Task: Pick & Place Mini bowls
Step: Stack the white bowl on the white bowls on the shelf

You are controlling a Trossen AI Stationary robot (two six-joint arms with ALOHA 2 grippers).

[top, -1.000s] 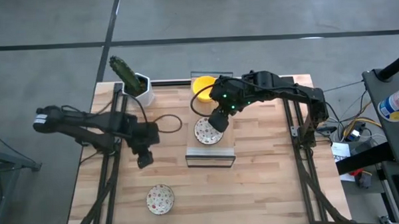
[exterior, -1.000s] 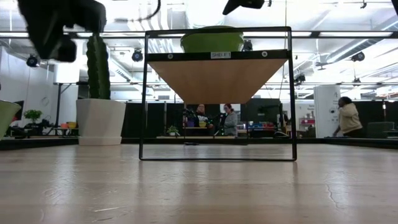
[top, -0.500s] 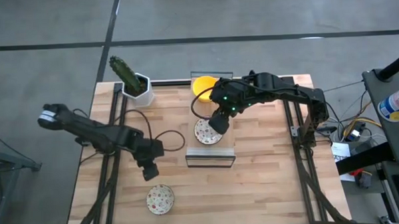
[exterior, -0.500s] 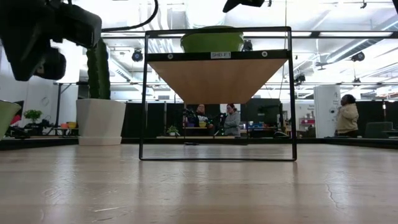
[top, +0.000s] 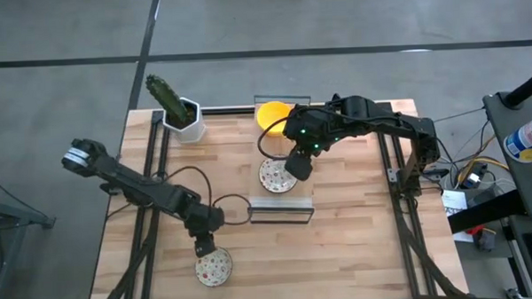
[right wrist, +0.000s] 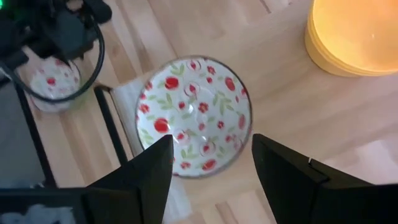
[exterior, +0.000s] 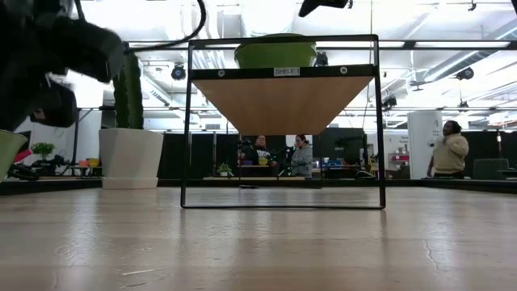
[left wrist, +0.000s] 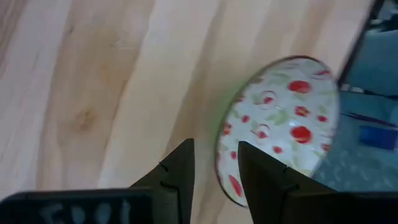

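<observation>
Overhead, the left gripper (top: 201, 248) hangs just above a speckled mini bowl (top: 213, 266) near the table's front edge, while the right gripper (top: 299, 165) sits over a second speckled bowl (top: 276, 176) resting on top of the small wire-framed shelf (top: 280, 211) at mid-table. A stack of yellow bowls (top: 272, 115) stands on the rear of the shelf by the table's rear edge, touching nothing else, and a white pot with a green cactus (top: 181, 114) occupies the rear left corner of the wooden table (top: 358, 244).

From table height, the shelf (exterior: 283, 121) stands upright with a bowl's greenish underside (exterior: 275, 53) showing on its wooden deck. The cactus pot (exterior: 129, 155) stands left of it, and a blurred dark arm (exterior: 52, 61) fills the upper left. People (exterior: 446, 153) stand in the room beyond.

Through the left wrist camera, the left gripper (left wrist: 216, 171) shows its two dark fingers (left wrist: 180, 171) slightly parted, a narrow gap, straddling the near rim of the speckled bowl (left wrist: 283, 118), which lies on the wood beside a dark frame bar.

Through the right wrist camera, the right gripper (right wrist: 211, 165) holds its fingers (right wrist: 152, 168) wide, empty, above the speckled bowl (right wrist: 194, 115) on the shelf; the yellow stack (right wrist: 354, 34) lies beyond, and the other speckled bowl (right wrist: 55, 84) shows under the left arm.
</observation>
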